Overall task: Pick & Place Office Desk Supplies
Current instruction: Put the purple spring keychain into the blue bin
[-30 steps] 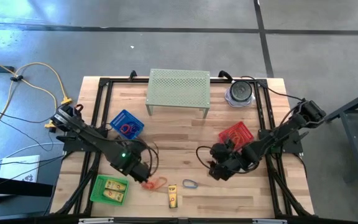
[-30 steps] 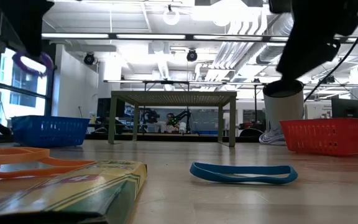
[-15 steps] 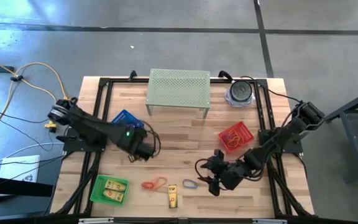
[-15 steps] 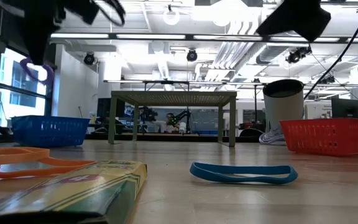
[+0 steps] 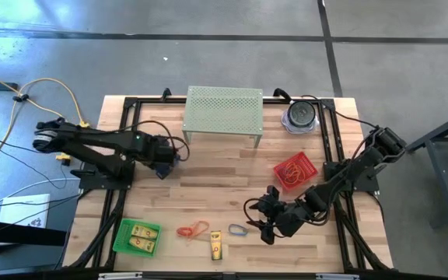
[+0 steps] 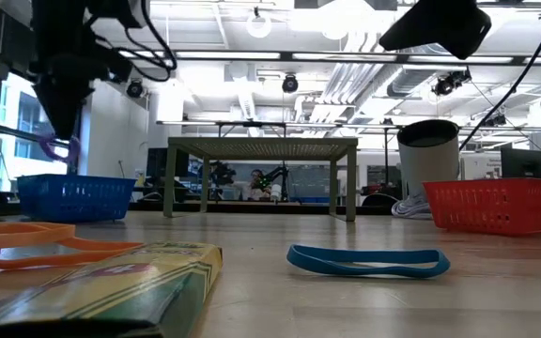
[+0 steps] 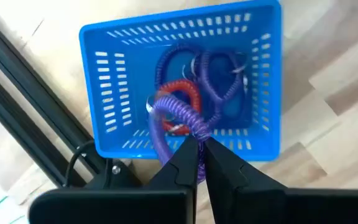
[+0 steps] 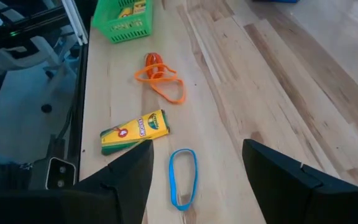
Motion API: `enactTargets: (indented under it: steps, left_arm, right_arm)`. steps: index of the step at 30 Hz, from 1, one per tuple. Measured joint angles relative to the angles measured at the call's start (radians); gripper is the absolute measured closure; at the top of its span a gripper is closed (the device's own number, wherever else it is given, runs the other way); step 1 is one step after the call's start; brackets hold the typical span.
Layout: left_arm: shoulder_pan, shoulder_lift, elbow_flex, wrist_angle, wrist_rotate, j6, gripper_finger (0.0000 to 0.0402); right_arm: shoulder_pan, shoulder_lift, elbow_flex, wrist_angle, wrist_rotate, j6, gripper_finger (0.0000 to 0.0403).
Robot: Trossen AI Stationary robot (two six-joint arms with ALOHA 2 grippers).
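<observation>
Purple loop over the blue basket

Our left pincer (image 7: 199, 163) grips a purple loop (image 7: 178, 119) above the blue basket (image 7: 104, 99); our right pincer (image 8: 197, 171) gapes over a blue loop (image 8: 183, 177), beside the yellow box (image 8: 133, 131).

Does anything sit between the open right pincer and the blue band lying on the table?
Nothing visible does. The right pincer hangs open just behind the blue band, with only bare wood between them. The yellow crayon box and orange band lie off to the side.

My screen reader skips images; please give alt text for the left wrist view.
The left gripper, shut on a purple coiled loop, holds it above a blue mesh basket that already contains purple and red loops, on a wooden table.
</observation>
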Motion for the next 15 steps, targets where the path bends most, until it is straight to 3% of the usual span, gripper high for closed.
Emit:
enactTargets:
  steps: [15]
  left_arm:
    - [0.025, -0.011, -0.073, 0.153, -0.004, 0.117, 0.0375]
  right_arm:
    - [0.000, 0.000, 0.000, 0.000, -0.004, -0.013, 0.0167]
